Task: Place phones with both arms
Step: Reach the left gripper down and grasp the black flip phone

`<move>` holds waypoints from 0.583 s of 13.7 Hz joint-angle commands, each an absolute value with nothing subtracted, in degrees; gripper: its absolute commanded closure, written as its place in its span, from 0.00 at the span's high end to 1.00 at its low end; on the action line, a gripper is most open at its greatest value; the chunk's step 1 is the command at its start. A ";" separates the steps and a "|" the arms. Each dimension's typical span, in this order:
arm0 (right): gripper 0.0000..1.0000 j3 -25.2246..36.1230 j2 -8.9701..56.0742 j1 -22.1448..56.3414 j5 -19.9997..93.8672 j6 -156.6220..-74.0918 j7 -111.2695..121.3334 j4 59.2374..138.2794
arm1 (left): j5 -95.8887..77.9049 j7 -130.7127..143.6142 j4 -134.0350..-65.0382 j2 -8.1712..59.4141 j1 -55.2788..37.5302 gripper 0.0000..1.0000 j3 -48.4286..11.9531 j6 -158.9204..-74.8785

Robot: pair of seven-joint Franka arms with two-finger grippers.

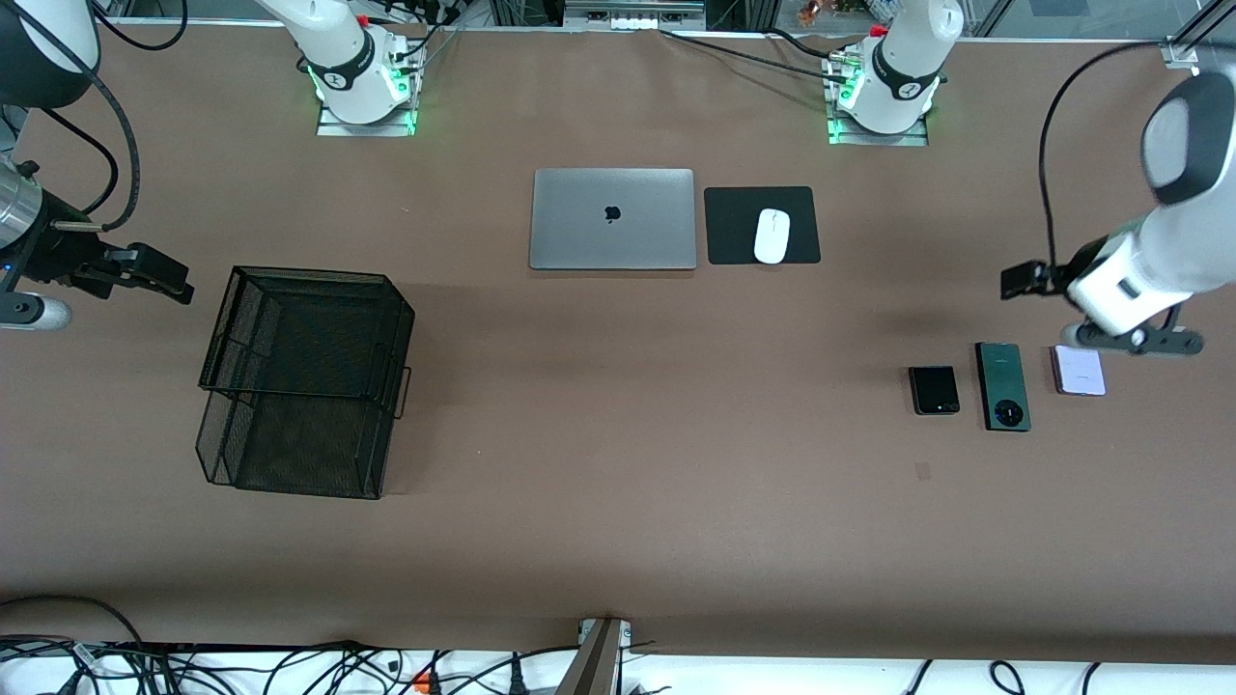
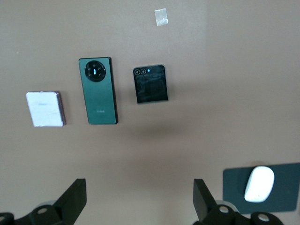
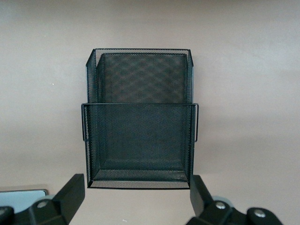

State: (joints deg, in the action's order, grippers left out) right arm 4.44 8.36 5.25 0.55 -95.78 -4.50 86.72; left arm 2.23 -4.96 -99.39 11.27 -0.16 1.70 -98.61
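Observation:
Three phones lie flat in a row near the left arm's end of the table: a small black squarish one [image 1: 934,390] [image 2: 150,84], a longer dark green one [image 1: 1002,386] [image 2: 97,91] with a round camera ring, and a pale lilac-white one [image 1: 1079,371] [image 2: 45,108]. My left gripper [image 1: 1135,340] [image 2: 139,183] hangs open over bare table beside the lilac phone, with nothing between its fingers. At the right arm's end of the table my right gripper [image 1: 29,312] [image 3: 137,178] is open and empty, up in the air beside a black mesh basket [image 1: 309,275] [image 3: 139,126].
A closed grey laptop [image 1: 612,219] [image 3: 23,193] lies mid-table toward the robots' bases. Beside it a white mouse [image 1: 772,236] [image 2: 259,183] sits on a black pad [image 1: 734,227] [image 2: 234,187]. A small tape mark [image 1: 922,470] [image 2: 161,17] is nearer the front camera than the phones.

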 commanded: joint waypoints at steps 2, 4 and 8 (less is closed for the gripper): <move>0.99 4.13 7.47 4.92 0.18 -96.94 -4.13 88.41 | 3.25 -5.63 -101.59 15.54 0.00 1.00 1.67 -106.49; 0.99 4.13 7.47 4.92 0.18 -97.03 -4.13 88.42 | 3.25 -5.10 -103.53 18.18 0.00 1.00 1.67 -111.95; 0.99 4.13 7.47 4.92 0.18 -97.21 -4.13 88.51 | 3.25 -4.75 -107.83 22.31 0.00 1.00 1.67 -123.98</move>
State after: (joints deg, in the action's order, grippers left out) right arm 4.46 8.36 5.25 0.55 -96.41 -4.50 87.36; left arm 2.23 -4.93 -105.81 21.37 -0.10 1.70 -119.18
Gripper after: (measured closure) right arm 0.004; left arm 0.000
